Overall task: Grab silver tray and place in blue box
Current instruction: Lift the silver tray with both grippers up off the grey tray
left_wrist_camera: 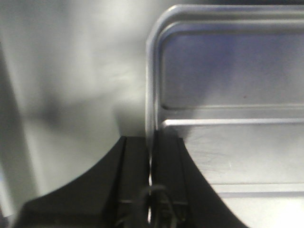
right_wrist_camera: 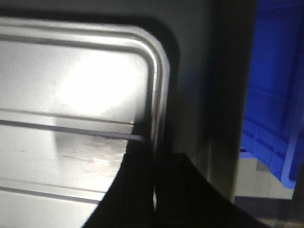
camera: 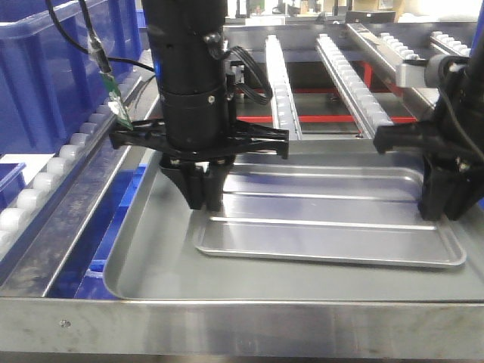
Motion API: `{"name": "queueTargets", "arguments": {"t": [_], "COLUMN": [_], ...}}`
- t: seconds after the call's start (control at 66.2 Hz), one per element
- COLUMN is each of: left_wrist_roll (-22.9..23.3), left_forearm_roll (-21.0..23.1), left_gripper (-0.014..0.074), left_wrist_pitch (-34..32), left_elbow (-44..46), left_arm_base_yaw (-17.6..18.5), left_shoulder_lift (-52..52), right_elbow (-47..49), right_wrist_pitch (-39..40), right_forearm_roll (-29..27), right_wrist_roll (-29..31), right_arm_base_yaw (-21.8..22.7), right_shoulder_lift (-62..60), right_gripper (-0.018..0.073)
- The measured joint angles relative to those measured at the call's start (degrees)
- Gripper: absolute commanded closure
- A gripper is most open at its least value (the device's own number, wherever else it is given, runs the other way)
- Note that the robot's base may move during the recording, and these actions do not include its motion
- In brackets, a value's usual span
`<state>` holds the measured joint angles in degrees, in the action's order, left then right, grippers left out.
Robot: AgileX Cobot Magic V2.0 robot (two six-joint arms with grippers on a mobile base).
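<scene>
The shiny silver tray (camera: 325, 219) with its long ridges lies inside a larger dull grey tray (camera: 151, 272). My left gripper (camera: 203, 198) is shut on the silver tray's left rim. In the left wrist view the black fingers (left_wrist_camera: 166, 161) pinch that rim, with the silver tray (left_wrist_camera: 228, 71) stretching to the right. At the opposite end my right gripper (camera: 446, 208) is shut on the right rim. The right wrist view shows its gripper (right_wrist_camera: 154, 166) astride the silver tray's (right_wrist_camera: 71, 85) edge near a rounded corner. The blue box (camera: 45, 68) stands at the far left.
Roller conveyor rails (camera: 348, 72) run away behind the grey tray. A row of white rollers (camera: 45, 178) lines the left side. A cable with a green circuit board (camera: 113, 98) hangs by the left arm. Blue plastic (right_wrist_camera: 275, 95) shows past the grey tray's right edge.
</scene>
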<state>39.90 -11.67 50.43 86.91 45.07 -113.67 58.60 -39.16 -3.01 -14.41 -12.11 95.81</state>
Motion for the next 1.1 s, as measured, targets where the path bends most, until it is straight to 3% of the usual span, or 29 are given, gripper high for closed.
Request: {"name": "queueTargets", "arguments": {"t": [0.302, 0.77, 1.103], "left_wrist_roll": [0.00, 0.14, 0.40], "left_forearm_roll": [-2.26, -2.71, -2.71], "left_gripper": [0.0692, 0.0693, 0.0692], "left_wrist_pitch": [3.48, 14.12, 15.74], "left_elbow": [0.41, 0.44, 0.44], "left_arm_base_yaw": [0.00, 0.48, 1.06], "left_shoulder_lift": [11.04, 24.99, 26.99], "right_elbow": [5.97, 13.42, 13.56], "right_wrist_pitch": [-7.10, -15.67, -15.85], "right_forearm_roll": [0.20, 10.24, 10.46], "right_wrist_roll": [0.00, -10.31, -10.90], "right_arm_base_yaw": [-1.05, -12.75, -13.40], "right_shoulder_lift": [-8.83, -16.83, -16.92], "right_gripper": [0.0499, 0.0499, 0.0499]}}
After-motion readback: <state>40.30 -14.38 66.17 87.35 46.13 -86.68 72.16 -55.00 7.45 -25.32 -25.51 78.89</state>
